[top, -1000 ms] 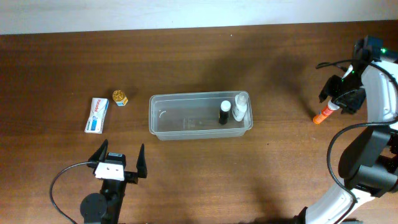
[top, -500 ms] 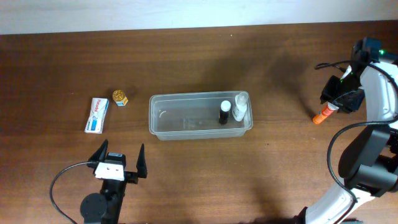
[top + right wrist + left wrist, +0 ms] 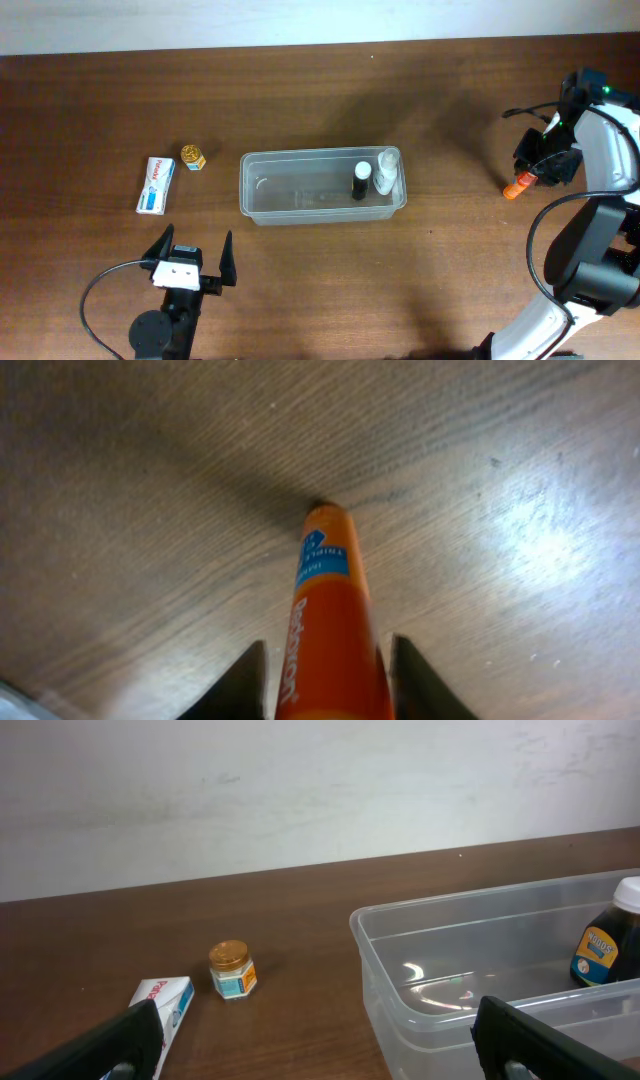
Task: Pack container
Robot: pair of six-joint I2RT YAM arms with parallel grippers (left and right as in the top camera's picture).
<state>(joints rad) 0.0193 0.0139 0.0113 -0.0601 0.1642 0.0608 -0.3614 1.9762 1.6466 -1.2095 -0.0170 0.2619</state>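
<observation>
Container (image 3: 290, 202) holds two bottles (image 3: 360, 181); left gripper (image 3: 198, 236) gapes wide, right gripper (image 3: 327, 655) flanks one orange tube (image 3: 322, 560), grip unclear.

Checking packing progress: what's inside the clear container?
At the right end of the container stand a dark white-capped bottle and a pale bottle. The floor around them is bare.

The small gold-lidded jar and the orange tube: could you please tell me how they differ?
The jar is squat with a gold lid; the orange tube is long and slim. The jar stands upright left of the container; the tube stands far to its right. Nothing holds the jar; the tube sits between the fingers of the right gripper. Both rest on the table, outside the container.
</observation>
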